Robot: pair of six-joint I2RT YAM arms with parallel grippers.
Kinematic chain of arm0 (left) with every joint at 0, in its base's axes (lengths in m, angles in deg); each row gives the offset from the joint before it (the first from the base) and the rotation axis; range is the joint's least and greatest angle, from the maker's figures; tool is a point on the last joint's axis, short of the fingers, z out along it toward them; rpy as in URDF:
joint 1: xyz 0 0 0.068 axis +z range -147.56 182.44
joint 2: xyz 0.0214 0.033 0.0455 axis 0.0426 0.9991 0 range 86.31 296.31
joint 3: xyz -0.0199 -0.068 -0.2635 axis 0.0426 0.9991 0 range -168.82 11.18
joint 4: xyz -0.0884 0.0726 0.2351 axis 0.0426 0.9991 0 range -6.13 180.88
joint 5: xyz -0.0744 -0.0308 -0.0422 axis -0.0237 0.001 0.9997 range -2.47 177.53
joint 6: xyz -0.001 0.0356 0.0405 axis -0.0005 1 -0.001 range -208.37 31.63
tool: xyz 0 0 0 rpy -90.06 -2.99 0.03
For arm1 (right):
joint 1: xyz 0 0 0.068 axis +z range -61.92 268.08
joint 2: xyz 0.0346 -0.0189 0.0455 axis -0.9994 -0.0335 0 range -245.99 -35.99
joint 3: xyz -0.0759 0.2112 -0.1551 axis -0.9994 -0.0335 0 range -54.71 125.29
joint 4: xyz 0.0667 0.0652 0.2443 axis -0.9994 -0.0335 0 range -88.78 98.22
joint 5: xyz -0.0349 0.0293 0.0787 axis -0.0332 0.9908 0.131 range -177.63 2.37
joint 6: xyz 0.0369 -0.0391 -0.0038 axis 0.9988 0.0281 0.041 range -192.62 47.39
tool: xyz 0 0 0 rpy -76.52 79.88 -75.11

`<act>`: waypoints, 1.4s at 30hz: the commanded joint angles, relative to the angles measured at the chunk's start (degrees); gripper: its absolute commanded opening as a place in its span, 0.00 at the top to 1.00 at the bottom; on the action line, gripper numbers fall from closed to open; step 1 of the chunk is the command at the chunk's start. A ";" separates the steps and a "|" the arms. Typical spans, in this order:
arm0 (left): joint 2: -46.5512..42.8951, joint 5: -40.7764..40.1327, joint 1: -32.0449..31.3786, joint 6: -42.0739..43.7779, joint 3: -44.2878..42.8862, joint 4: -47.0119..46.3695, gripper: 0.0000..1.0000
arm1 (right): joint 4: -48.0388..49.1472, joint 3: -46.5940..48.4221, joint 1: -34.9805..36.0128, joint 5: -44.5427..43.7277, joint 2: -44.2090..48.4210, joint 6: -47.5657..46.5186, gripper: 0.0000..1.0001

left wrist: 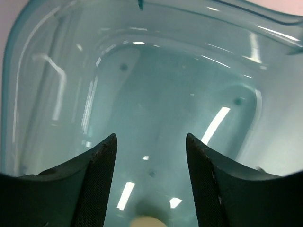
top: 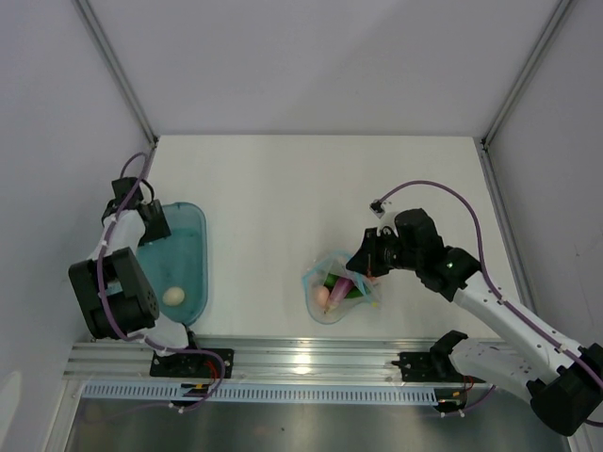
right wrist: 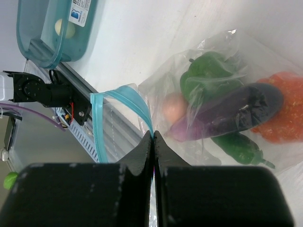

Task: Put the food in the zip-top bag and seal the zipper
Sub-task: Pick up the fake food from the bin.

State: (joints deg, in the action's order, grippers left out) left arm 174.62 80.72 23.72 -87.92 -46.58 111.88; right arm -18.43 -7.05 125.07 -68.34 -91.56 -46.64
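The zip-top bag (right wrist: pixel 156 87) lies by the front edge of the tabletop (top: pixel 283 188), holding one pepper (right wrist: pixel 210 75), one eggplant (right wrist: pixel 232 111), one orange fruit (right wrist: pixel 284 113), one pod (right wrist: pixel 234 144) and one egg (right wrist: pixel 173 106). A second egg (top: pixel 173 296) sits in the teal tray (top: pixel 188 226) at the left edge, where the left gripper (left wrist: pixel 150 142) hangs, fingers apart. The right gripper (right wrist: pixel 152 137) pinches the zipper (right wrist: pixel 96 127).

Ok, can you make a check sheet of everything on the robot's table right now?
Surface: plain white table.
Job's things: clear bag lying on the table, its blue zipper not sealed. Inside are a green pepper, eggplant, orange fruit, green pod and pink egg. A cream egg lies in the teal tray.
Clutter: nothing seen.
Grippers: left end effector open above the tray, holding nothing. Right end effector shut on the zipper.
Cables: purple cables loop along both arms.
Surroundings: white walls, metal frame posts, metal rail at the near edge.
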 commanded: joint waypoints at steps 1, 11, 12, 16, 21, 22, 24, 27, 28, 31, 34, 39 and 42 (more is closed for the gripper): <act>-5.95 5.55 -0.53 -12.82 -0.87 5.91 0.37 | 1.52 0.06 0.10 1.10 1.34 0.04 1.00; -12.82 -0.36 -2.73 -30.06 6.52 14.78 0.32 | 1.16 -1.34 -0.08 1.19 3.01 0.30 0.99; -12.55 -1.36 -3.08 -30.50 6.17 16.97 0.31 | 1.34 -1.51 -0.08 1.28 3.01 0.13 0.99; -11.76 -4.79 -4.05 -31.82 4.85 21.55 0.31 | 1.69 -1.78 0.01 1.10 3.01 -0.14 0.99; -13.51 -4.89 -5.37 -40.69 6.86 25.08 0.28 | 2.48 -2.04 0.18 1.10 2.49 0.04 0.99; -14.04 -4.45 -5.37 -42.27 8.26 24.64 0.27 | 2.57 -2.04 0.18 1.19 2.49 0.21 0.99; -14.92 -3.48 -5.46 -45.96 9.68 24.72 0.26 | 2.40 -1.96 0.18 1.28 2.49 0.30 0.99; -14.49 -5.31 -5.55 -50.45 10.47 27.26 0.25 | 1.96 -1.96 0.10 1.19 2.57 0.22 0.99; -13.88 -5.93 -5.46 -51.41 10.56 28.67 0.24 | 1.87 -2.04 0.10 1.19 2.49 0.21 0.99; -12.47 -6.90 -5.54 -53.79 10.91 29.29 0.23 | 2.04 -2.04 0.01 1.28 2.57 0.30 0.99; -12.11 -5.68 -5.55 -54.85 11.79 28.59 0.23 | 2.13 -2.13 0.01 1.37 2.48 0.39 0.99; -12.29 -5.67 -5.54 -55.20 14.24 27.28 0.24 | 1.78 -2.48 -0.08 1.19 2.66 0.21 0.99; -12.90 -5.06 -5.55 -55.82 15.30 26.66 0.25 | 2.04 -2.83 -0.08 1.19 2.75 0.39 0.99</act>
State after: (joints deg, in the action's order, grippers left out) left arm 162.47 75.67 18.60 -141.40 -32.22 139.42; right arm -17.60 -8.99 125.07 -67.62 -89.39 -46.51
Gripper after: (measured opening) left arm 0.757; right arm 0.009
